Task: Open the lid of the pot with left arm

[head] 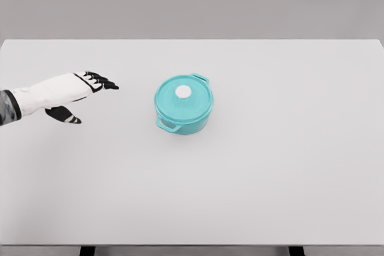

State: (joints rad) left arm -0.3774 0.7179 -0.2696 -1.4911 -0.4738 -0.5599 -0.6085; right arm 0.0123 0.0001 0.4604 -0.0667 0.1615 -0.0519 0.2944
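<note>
— where was the pot (183, 105)?

— near the middle of the table (288, 178), a little closer to the far edge. teal, two side handles, one toward the far edge and one toward the near-left.

— and the lid (183, 94)?

— still seated flat on the pot, its white knob (183, 92) untouched.

— your left hand (84, 91)?

— it hung over the table near the left edge, well apart from the pot, fingers (103, 81) spread and pointing toward it, thumb dropped below. it held nothing.

— so how much was done?

— none of the opening, by my reckoning. i had yet to reach across, close on the knob and lift the lid clear.

— the right arm?

— not showing at all.
</note>
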